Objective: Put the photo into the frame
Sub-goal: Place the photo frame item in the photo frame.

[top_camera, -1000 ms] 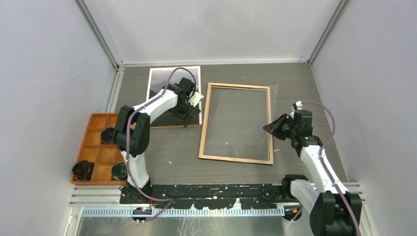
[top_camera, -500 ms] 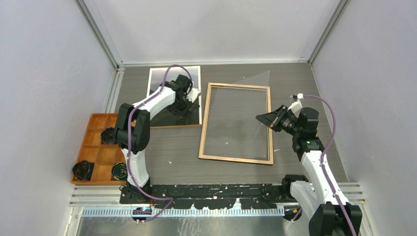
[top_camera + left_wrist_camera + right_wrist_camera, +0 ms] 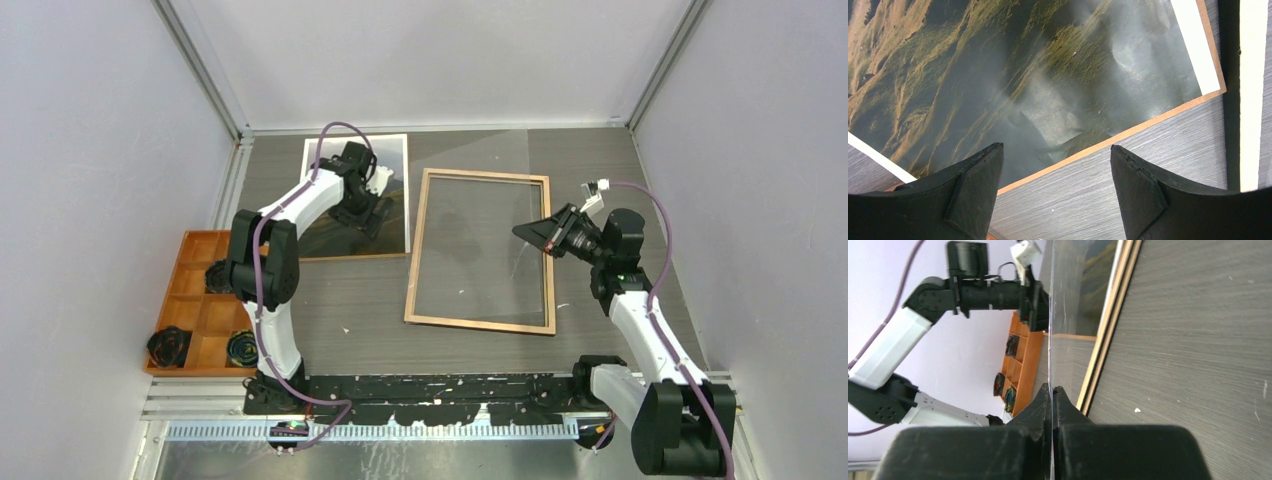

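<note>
Right-held clear pane (image 3: 490, 180) now higher over the frame (image 3: 416, 255)

The photo (image 3: 998, 75), a dark mountain landscape under a pale cloudy sky with a narrow white border, lies flat and face up on the far left part of the table (image 3: 350, 290). Just to its right lies the frame (image 3: 480, 322), also flat with its light wood side up. It is thin-railed and slightly larger, and the table shows through its opening.
</note>
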